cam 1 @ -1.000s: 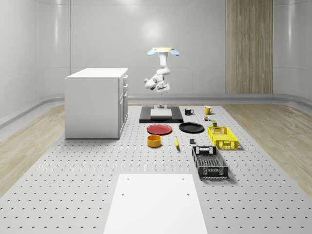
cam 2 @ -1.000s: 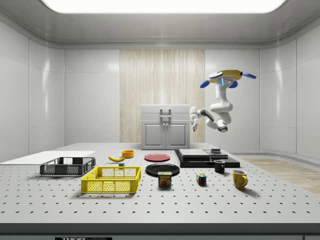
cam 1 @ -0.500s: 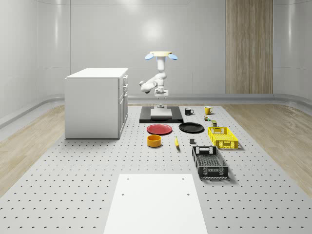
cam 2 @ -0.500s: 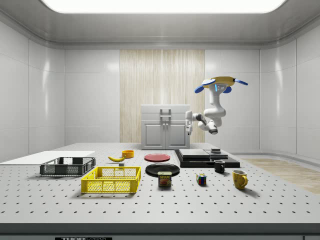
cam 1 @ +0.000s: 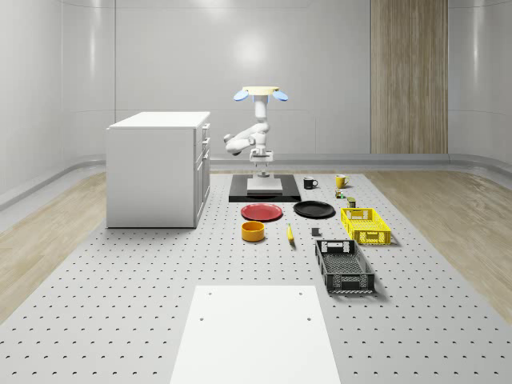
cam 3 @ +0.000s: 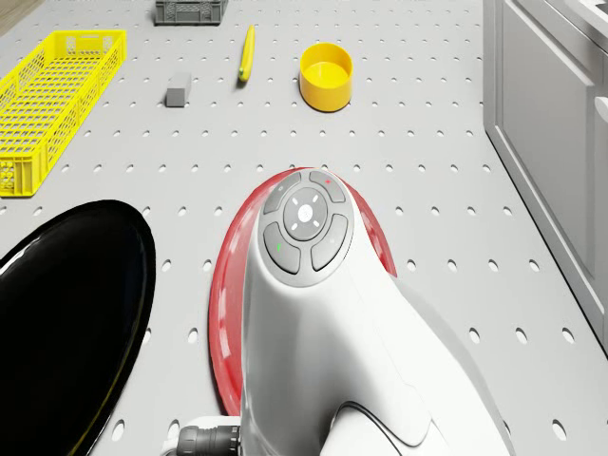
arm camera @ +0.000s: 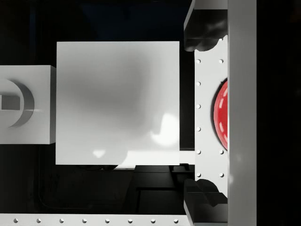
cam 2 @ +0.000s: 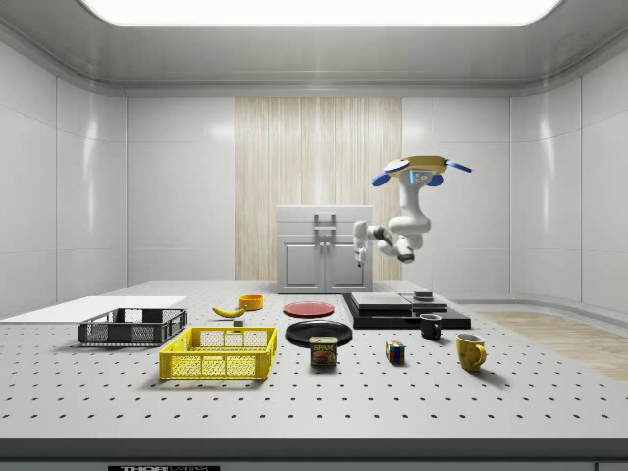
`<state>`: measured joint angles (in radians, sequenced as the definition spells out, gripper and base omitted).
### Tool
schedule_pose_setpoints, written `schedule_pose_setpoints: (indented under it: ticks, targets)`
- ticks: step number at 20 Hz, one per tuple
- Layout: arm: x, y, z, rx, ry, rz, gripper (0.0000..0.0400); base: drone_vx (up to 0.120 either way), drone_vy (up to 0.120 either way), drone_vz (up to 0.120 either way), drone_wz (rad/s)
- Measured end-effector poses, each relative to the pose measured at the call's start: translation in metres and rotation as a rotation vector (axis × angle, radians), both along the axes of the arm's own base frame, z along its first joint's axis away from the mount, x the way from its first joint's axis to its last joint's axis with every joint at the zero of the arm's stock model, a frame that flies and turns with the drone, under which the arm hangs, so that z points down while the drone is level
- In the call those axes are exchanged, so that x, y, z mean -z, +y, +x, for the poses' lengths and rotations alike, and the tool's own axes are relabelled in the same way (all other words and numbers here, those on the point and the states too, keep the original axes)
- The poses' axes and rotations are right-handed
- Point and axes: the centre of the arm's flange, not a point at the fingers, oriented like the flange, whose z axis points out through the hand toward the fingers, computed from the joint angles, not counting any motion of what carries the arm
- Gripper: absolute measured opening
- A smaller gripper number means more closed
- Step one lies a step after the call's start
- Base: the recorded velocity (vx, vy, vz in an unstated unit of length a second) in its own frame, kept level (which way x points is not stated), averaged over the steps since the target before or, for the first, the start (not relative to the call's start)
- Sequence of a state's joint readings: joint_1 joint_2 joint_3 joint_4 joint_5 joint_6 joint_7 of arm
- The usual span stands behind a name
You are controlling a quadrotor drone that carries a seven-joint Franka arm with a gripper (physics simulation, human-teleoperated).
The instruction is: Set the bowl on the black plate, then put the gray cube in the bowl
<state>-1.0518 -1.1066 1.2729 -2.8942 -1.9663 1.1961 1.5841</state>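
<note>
Claw [cam 1: 262, 165] hung under the hovering drone [cam 1: 260, 93], above the black pad [cam 1: 240, 196] in the whole-scene view. The yellow bowl [cam 1: 253, 231] stood well apart on the counter [cam 1: 160, 280]. In the wrist view its fingers [arm camera: 203, 35] were apart and held nothing. I judged the approach to be in hand; next it needed to come down over the bowl.

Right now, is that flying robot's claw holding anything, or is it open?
Gripper: holding nothing, hanging in the air above the black platform; whether it is open or shut cannot be told.
</note>
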Motion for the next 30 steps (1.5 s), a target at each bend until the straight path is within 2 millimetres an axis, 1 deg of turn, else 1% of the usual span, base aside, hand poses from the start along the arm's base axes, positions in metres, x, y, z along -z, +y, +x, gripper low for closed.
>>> schedule_pose_setpoints:
  ticks: [16, 30]
  targets:
    - [0.0001, -0.0005, 0.0, 0.0, 0.0, -0.006, 0.04, 0.12, 0.0, 0.0, 0.0]
    - [0.0001, -0.0005, 0.0, 0.0, 0.0, -0.006, 0.04, 0.12, 0.0, -0.117, 0.0]
